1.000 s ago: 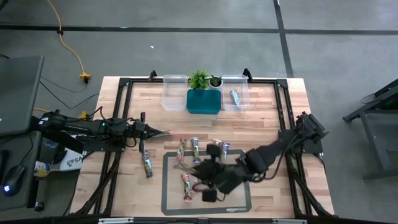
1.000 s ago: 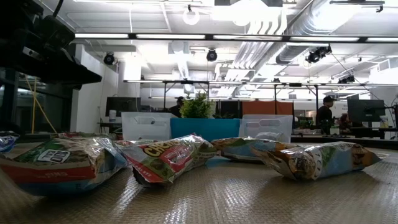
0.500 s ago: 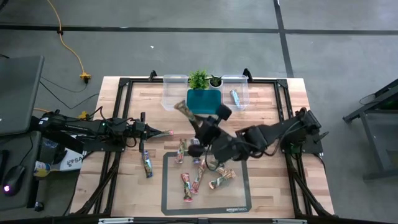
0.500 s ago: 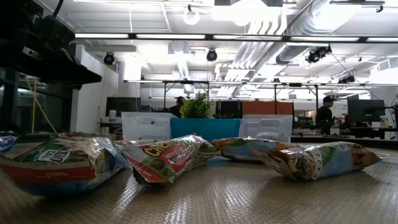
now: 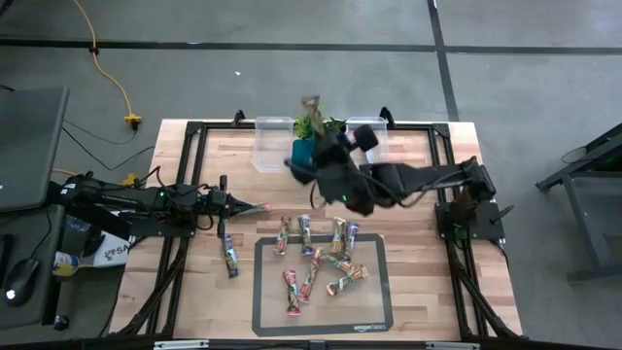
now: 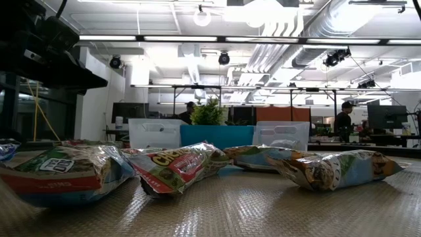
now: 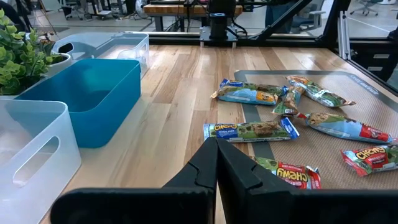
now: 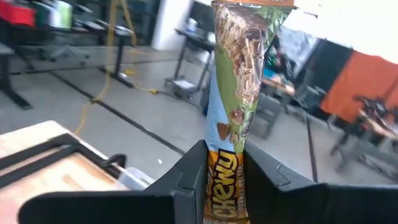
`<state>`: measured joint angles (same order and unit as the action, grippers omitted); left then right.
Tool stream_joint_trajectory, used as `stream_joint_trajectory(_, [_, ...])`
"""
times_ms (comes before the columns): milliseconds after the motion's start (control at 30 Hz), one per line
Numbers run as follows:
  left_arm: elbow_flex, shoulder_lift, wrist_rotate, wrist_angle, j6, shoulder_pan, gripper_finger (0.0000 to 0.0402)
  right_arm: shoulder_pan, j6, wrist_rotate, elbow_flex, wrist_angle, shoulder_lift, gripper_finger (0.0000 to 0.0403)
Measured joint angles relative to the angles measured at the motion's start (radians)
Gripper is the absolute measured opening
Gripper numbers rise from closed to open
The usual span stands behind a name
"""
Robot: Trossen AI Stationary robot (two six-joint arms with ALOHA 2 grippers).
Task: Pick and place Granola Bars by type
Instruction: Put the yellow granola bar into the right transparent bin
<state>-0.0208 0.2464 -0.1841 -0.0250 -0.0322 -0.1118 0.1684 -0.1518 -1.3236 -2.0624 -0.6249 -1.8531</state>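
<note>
right gripper (image 8: 225, 163): clamped on granola bar (image 8: 239, 93), raised over bins | left gripper (image 7: 216, 163): closed, empty

Overhead looks down at a slant; low camera level, close behind bars (image 6: 177, 168)

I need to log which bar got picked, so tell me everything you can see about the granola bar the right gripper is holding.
The granola bar is slim, in a shiny crinkled wrapper, green and pale blue with an orange band reading Chewy. The right gripper is shut on one end, so it points out roughly level, raised over the bins at the table's far edge. Only the fingers touch it.
</note>
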Motion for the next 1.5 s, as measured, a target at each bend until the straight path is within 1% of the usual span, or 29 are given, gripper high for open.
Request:
stream_joint_trajectory(133, [0.0, 0.0, 0.0, 0.0, 0.0, 0.0, 0.0001, -0.113, -0.246, 0.075, 0.0, -0.227, 0.028, 0.0066])
stream_joint_trajectory(200, [0.0, 0.0, 0.0, 0.0, 0.0, 0.0, 0.0001, -0.181, -0.366, 0.14, 0.0, -0.371, 0.037, 0.0067])
stream_joint_trajectory(300, [0.0, 0.0, 0.0, 0.0, 0.0, 0.0, 0.0001, -0.285, -0.477, 0.254, 0.0, -0.584, 0.044, 0.0067])
stream_joint_trajectory(367, [0.0, 0.0, 0.0, 0.0, 0.0, 0.0, 0.0001, -0.352, -0.496, 0.324, 0.0, -0.703, 0.045, 0.0067])
stream_joint_trajectory(433, [0.0, 0.0, 0.0, 0.0, 0.0, 0.0, 0.0001, -0.413, -0.486, 0.364, 0.003, -0.794, 0.046, 0.0067])
stream_joint_trajectory(567, [0.0, 0.0, 0.0, 0.0, 0.0, 0.0, 0.0001, -0.528, -0.355, 0.418, 0.055, -0.841, 0.063, 0.0067])
stream_joint_trajectory(633, [0.0, 0.0, 0.0, 0.0, 0.0, 0.0, 0.0001, -0.59, -0.29, 0.487, 0.092, -0.813, 0.076, 0.0067])
stream_joint_trajectory(700, [0.0, 0.0, 0.0, 0.0, 0.0, 0.0, 0.0001, -0.647, -0.239, 0.572, 0.153, -0.74, 0.096, 0.0067])
stream_joint_trajectory(767, [0.0, 0.0, 0.0, 0.0, 0.0, 0.0, 0.0001, -0.707, -0.189, 0.674, 0.242, -0.605, 0.124, 0.0067])
stream_joint_trajectory(867, [0.0, 0.0, 0.0, 0.0, 0.0, 0.0, 0.0001, -0.787, -0.169, 0.814, 0.406, -0.418, 0.166, 0.0067])
stream_joint_trajectory(933, [0.0, 0.0, 0.0, 0.0, 0.0, 0.0, 0.0001, -0.829, -0.18, 0.905, 0.522, -0.318, 0.193, 0.0067])
stream_joint_trajectory(1033, [0.0, 0.0, 0.0, 0.0, 0.0, 0.0, 0.0001, -0.871, -0.205, 1.009, 0.684, -0.192, 0.229, 0.0067])
stream_joint_trajectory(1167, [0.0, 0.0, 0.0, 0.0, 0.0, 0.0, 0.0001, -0.889, -0.312, 1.15, 0.874, -0.071, 0.275, 0.0067])
stream_joint_trajectory(1267, [0.0, 0.0, 0.0, 0.0, 0.0, 0.0, 0.0001, -0.888, -0.385, 1.21, 0.977, 0.034, 0.313, 0.0067])
stream_joint_trajectory(1367, [0.0, 0.0, 0.0, 0.0, 0.0, 0.0, 0.0001, -0.882, -0.475, 1.27, 1.052, 0.115, 0.345, 0.0067])
stream_joint_trajectory(1500, [0.0, 0.0, 0.0, 0.0, 0.0, 0.0, 0.0001, -0.864, -0.554, 1.275, 1.111, 0.178, 0.377, 0.0067])
